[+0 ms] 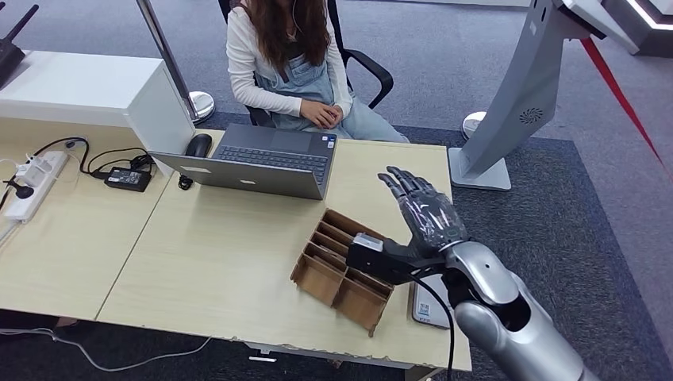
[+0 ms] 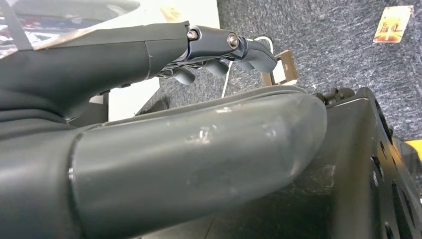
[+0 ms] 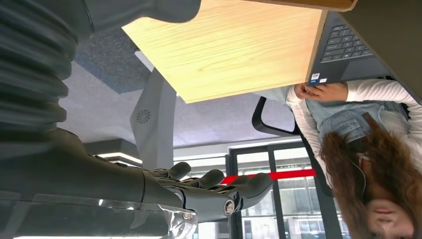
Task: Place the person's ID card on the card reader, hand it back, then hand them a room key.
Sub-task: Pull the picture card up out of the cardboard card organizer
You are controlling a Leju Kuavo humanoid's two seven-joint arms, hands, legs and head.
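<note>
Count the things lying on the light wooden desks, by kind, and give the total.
Grey open laptop: 1
Black computer mouse: 1
Brown cardboard compartment tray: 1
White power strip: 1
Black power adapter: 1
White flat device near the right hand:: 1
Total: 6

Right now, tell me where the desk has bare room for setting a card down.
Widest free patch: bare desk between the laptop and the cardboard organizer. A smaller strip lies beyond the raised, empty right hand, toward the person. Crowded: the far left, with the power strip and adapter.
</note>
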